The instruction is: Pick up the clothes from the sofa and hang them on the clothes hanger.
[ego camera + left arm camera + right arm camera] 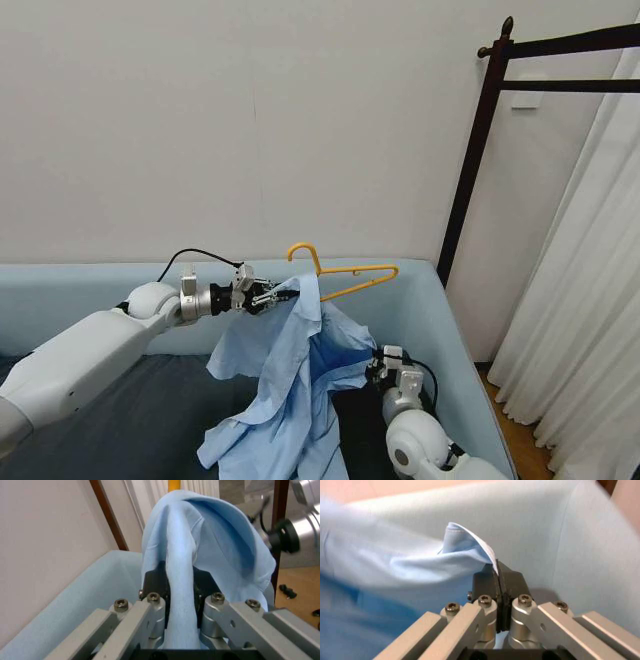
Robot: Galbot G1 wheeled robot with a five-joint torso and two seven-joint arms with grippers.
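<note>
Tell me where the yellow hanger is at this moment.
In the head view the yellow hanger is mid-picture above the back of the sofa, its left end under the blue shirt that the left tool grips.

The yellow hanger (360, 269) is half covered on its left by the light-blue shirt (290, 380), whose hem is cut off nearest the camera. The dark wooden clothes rack (477, 140) is cropped at the right.

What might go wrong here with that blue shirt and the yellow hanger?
1. The shirt covers just one end of the yellow hanger, so it may slide off.
2. The right gripper pinches only a thin edge of cloth, which might slip free. The left gripper is shut on a thicker fold.
</note>
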